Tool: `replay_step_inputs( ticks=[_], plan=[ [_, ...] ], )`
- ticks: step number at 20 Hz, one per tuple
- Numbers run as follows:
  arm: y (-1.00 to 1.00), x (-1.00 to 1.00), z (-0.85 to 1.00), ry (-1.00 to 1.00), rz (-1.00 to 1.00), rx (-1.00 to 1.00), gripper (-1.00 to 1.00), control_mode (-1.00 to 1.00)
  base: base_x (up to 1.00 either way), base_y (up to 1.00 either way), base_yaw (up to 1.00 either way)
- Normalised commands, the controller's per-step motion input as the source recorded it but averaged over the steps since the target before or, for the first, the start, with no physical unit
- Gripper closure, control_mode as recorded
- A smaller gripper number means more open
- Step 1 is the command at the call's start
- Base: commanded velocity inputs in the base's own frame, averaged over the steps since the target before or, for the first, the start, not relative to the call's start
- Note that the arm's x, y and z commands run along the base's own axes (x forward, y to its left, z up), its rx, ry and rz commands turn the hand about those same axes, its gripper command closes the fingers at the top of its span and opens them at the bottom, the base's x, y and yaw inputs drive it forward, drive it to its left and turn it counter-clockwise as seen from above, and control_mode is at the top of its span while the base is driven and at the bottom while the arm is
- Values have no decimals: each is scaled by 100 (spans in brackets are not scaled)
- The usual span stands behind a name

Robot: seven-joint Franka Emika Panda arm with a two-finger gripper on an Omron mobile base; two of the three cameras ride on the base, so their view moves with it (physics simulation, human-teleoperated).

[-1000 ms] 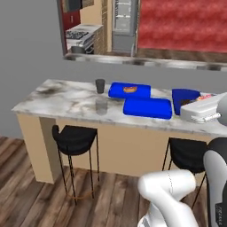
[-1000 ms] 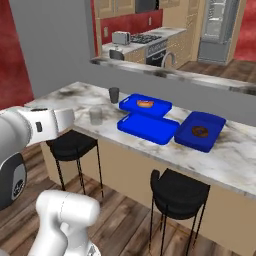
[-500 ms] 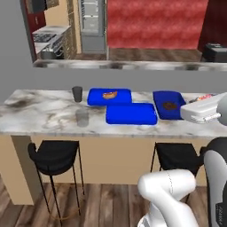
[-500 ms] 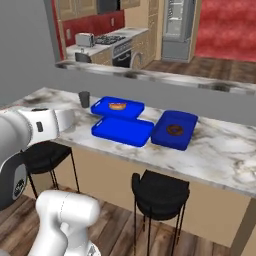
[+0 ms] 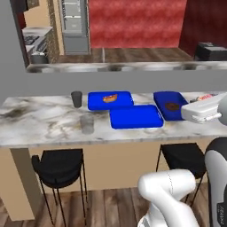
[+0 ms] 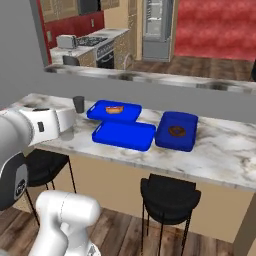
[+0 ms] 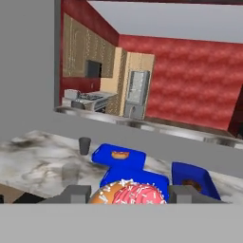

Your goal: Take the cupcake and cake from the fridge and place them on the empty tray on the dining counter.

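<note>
In the hand view my gripper point(image 7: 129, 193) is shut on the cupcake point(image 7: 133, 195), whose pink-red sprinkled frosting shows between the two dark fingertips point(image 7: 76, 193). Beyond it lies the empty blue tray point(image 7: 154, 179) on the marble dining counter point(image 7: 28, 159). The same tray point(image 5: 135, 117) point(image 6: 124, 135) sits mid-counter point(image 5: 40, 122) point(image 6: 225, 150) in both base views. The grey fridge point(image 5: 74, 26) point(image 6: 157, 27) point(image 7: 135, 95) stands far back in the kitchen. The cake is out of view.
A blue tray with a hot dog point(image 5: 110, 99) point(image 6: 114, 110) lies behind the empty one, and a blue tray with a dark item point(image 5: 170, 105) point(image 6: 176, 131) lies to its right. A dark cup point(image 5: 76, 98) and a clear glass point(image 5: 87, 124) stand to the left. Black stools point(image 5: 57, 164) point(image 6: 170, 197) stand under the counter.
The whole picture has shifted as the base moved: the counter is now seen more squarely and a little closer. The trays and cups have kept their places on it.
</note>
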Motion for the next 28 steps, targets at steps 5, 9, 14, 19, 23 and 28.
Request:
replay_step_inputs(
  ticks=[5,9,14,19,23,28],
  plan=[
    [0,0,0,0,0,0,100,100,33,76,-17],
    [0,0,0,0,0,0,100,100,28,3,-14],
    [0,0,0,0,0,0,100,100,32,-6,-9],
    [0,0,0,0,0,0,100,100,74,0,-12],
    [0,0,0,0,0,0,100,100,100,6,-13],
    [0,0,0,0,0,0,100,100,100,9,-15]
  ],
)
